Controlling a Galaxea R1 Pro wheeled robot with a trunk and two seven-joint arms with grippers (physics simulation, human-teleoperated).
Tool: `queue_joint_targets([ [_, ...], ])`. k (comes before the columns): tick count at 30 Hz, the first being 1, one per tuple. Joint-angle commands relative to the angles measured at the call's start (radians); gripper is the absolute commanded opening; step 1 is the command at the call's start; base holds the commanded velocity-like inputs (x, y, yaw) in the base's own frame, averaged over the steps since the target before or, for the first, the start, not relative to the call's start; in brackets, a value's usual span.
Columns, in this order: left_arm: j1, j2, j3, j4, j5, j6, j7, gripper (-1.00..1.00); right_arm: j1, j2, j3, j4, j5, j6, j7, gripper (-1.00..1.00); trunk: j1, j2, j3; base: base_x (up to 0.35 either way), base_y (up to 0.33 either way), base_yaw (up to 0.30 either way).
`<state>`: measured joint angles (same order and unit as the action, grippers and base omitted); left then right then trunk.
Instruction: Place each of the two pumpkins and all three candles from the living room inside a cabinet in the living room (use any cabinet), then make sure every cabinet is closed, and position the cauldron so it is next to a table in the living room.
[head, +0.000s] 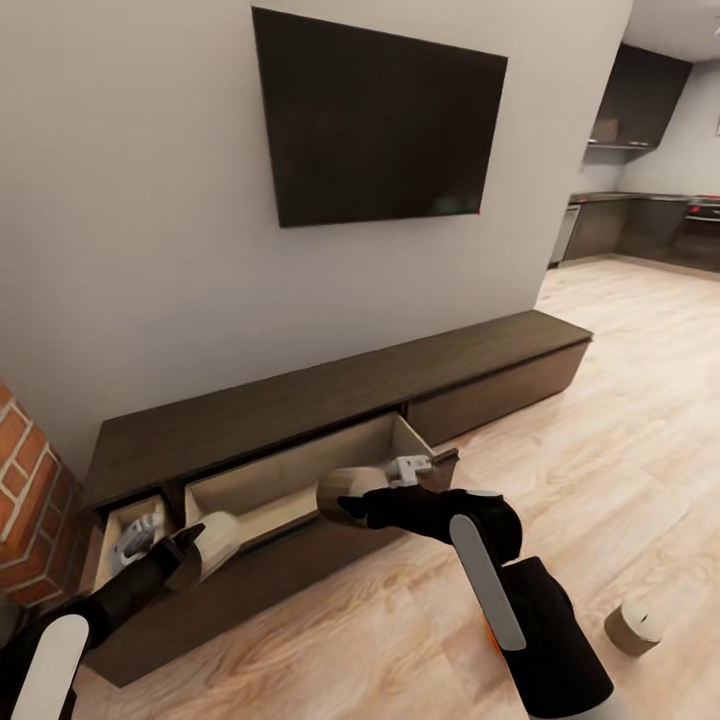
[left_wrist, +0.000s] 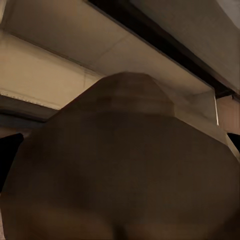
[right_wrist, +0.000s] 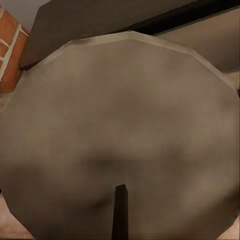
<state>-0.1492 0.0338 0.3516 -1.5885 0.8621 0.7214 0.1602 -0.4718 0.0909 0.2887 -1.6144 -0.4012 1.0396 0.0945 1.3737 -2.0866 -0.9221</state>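
The long low dark brown cabinet (head: 330, 390) runs along the wall under the TV, with its wide middle drawer (head: 290, 475) pulled out. My left gripper (head: 197, 545) is shut on a tan candle (head: 218, 538) at the drawer's front left corner; close up the black fingertips show at both sides of the candle (left_wrist: 125, 165). Just above the drawer's front edge, my right gripper (head: 352, 505) is shut on a second candle (head: 343, 493), whose round end (right_wrist: 120, 130) faces the right wrist camera. A third candle (head: 632, 628) stands on the floor at the right. The pumpkins and cauldron are out of view.
A narrow drawer (head: 125, 525) at the cabinet's left end is also open. A pale grey part of my right wrist is in front of the wide drawer's right rim. A brick wall (head: 25, 490) stands at left. Open wood floor (head: 620, 420) leads right toward the kitchen.
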Motion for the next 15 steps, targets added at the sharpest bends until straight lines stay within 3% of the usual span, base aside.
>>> queue_joint_targets([
  [1, 0.0, 0.0, 0.0, 0.0, 0.014, 0.003, 0.011, -1.0, -0.001, 0.001, 0.002, -0.001, 0.007, 0.005, 0.01, -1.0, 0.0, 0.0, -0.001, 0.241, -0.052, 0.3],
  [10, -0.001, -0.001, 0.0, 0.006, 0.012, 0.003, 0.015, -1.0, -0.001, 0.006, 0.007, -0.001, 0.009, 0.008, 0.008, -1.0, 0.0, 0.0, -0.001, 0.301, -0.098, 0.3],
  [15, 0.0, -0.002, -0.002, 0.008, 0.015, 0.003, 0.014, -1.0, -0.001, 0.006, 0.006, -0.001, 0.01, 0.008, 0.008, -1.0, 0.0, 0.0, -0.001, 0.109, -0.043, 0.3],
])
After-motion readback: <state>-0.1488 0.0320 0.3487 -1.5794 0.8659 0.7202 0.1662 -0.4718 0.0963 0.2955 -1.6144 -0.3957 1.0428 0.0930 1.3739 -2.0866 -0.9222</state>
